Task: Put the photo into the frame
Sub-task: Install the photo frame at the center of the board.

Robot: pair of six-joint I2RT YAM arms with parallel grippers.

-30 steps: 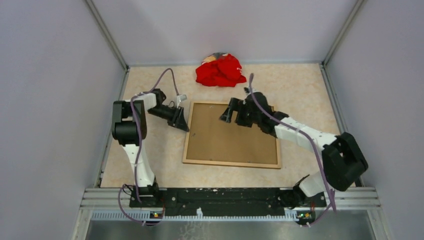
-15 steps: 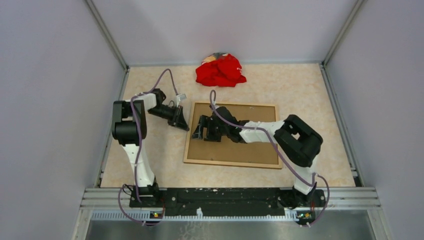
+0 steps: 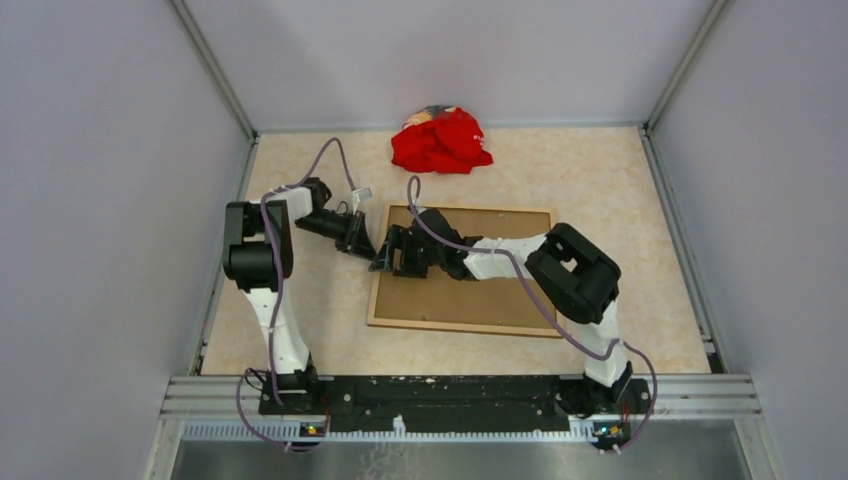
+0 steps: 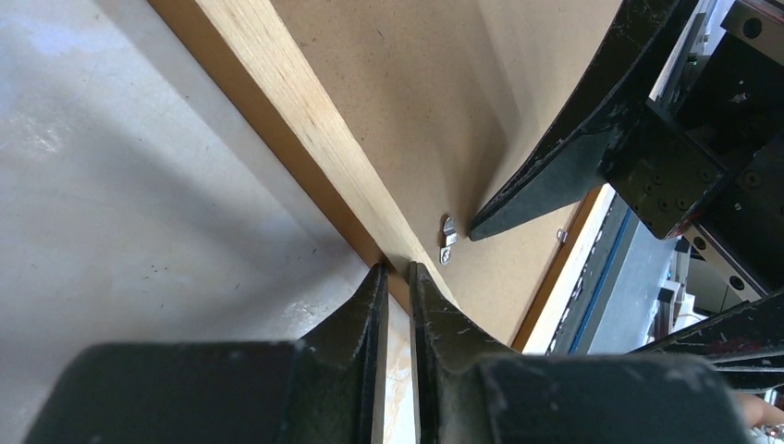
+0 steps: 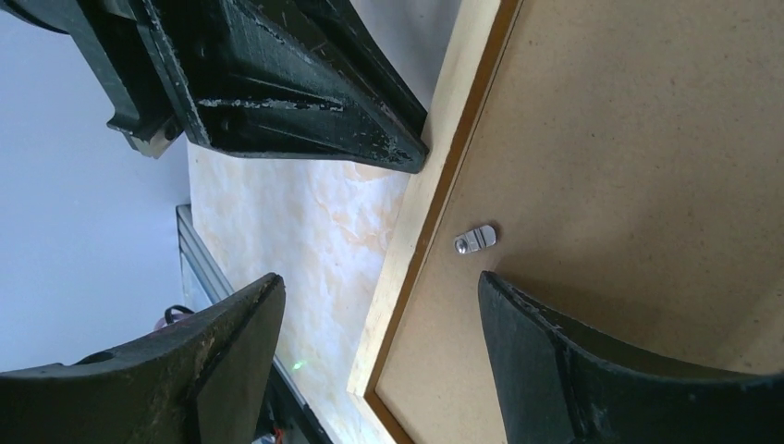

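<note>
**Two grippers brought together at the left side of the frame**

The frame (image 3: pixel 460 327) is seen lying flat, back side up, in the middle of the table (image 3: pixel 600 190). Its opening is filled by a plain brown board (image 3: pixel 455 290). Whether the photo lies beneath the board cannot be told, as no print is in view. The left gripper (image 4: pixel 396 270) is shown with its fingers drawn almost together, only a thin slit left between them. The tips are pinching the edge of the frame's left wooden strip. The right gripper (image 5: pixel 379 282) is spread wide and empty, set astride that same strip, with one finger over the board and the other over the table. A small metal clip (image 5: pixel 475 239) on the board is framed between them. A crumpled red cloth (image 3: pixel 440 140) is left at the far edge.
</note>
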